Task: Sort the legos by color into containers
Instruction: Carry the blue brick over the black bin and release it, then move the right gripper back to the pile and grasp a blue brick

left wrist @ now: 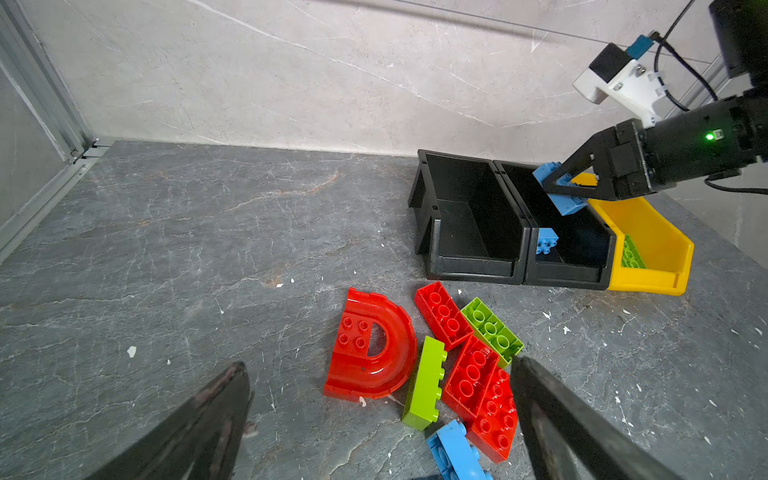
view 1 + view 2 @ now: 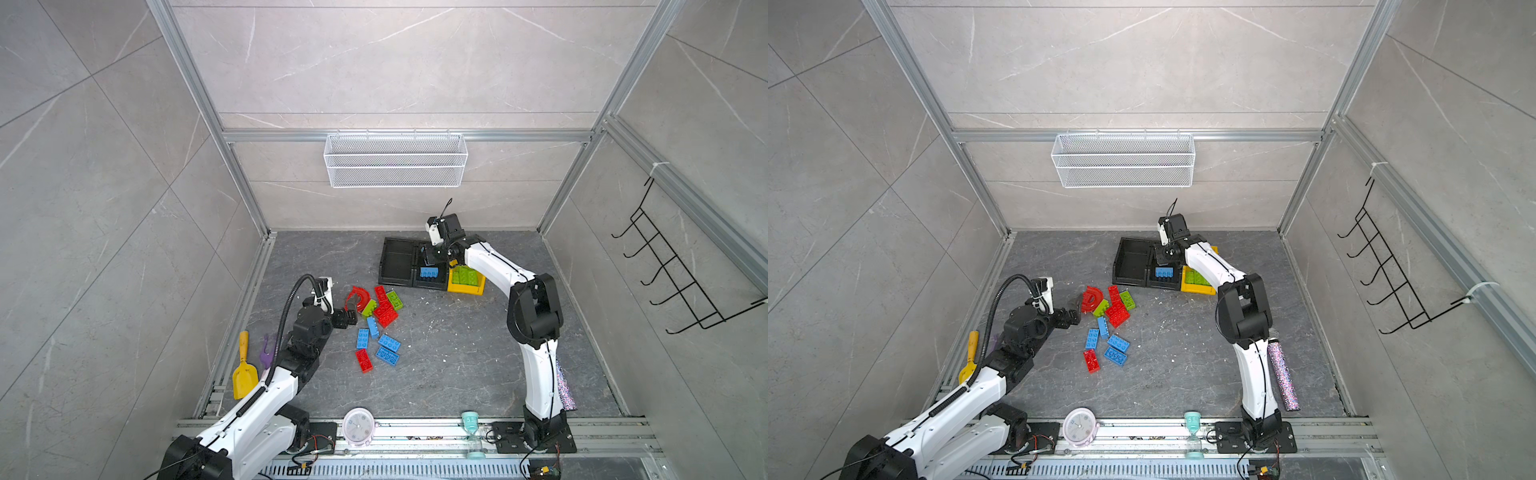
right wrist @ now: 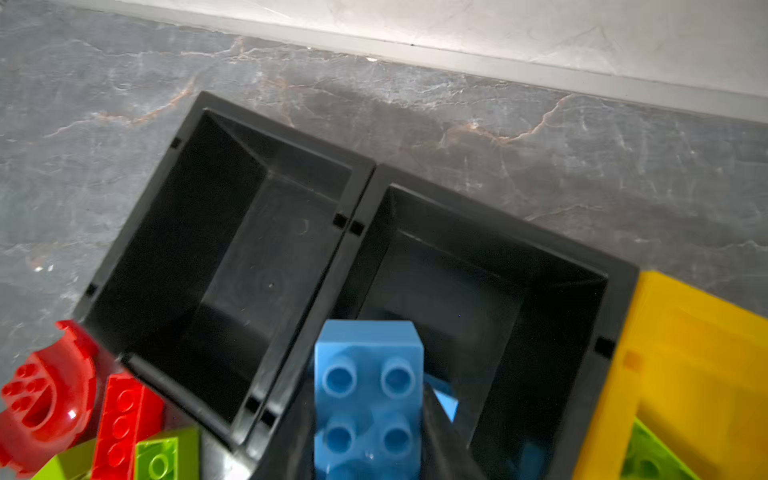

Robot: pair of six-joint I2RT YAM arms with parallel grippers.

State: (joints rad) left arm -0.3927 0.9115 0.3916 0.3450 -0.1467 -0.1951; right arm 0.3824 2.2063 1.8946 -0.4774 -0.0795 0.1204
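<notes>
Pinched between the pressed-in fingers of the right gripper (image 1: 559, 187), a blue brick (image 3: 368, 395) is hanging with its studs facing the wrist camera. Below that gripper the middle black bin (image 3: 498, 224) is sitting open, and a second blue brick (image 1: 546, 241) is lying inside it near the front lip. On one side of the gripper the yellow bin (image 1: 660, 232) is standing against the middle one, holding lime green bricks (image 1: 631, 253). On its other side the left black bin (image 1: 473, 264) is standing flush as well. Across the grey floor (image 1: 166, 249), the left gripper (image 1: 380, 365) is hovering low with its fingers spread wide. Just ahead of its fingertips a red arch (image 1: 357, 374) is lying flat, with a lime brick (image 1: 424, 382) on its side just beside the curve. Three red bricks (image 1: 469, 374) and an upturned lime brick (image 1: 492, 328) are crowding together by one finger. Off to that same side, in both top views, four more blue bricks (image 2: 363, 338) and a lone red brick (image 2: 364, 360) are lying scattered. Behind the left gripper, alongside its arm, a yellow shovel (image 2: 243, 374) is lying.
</notes>
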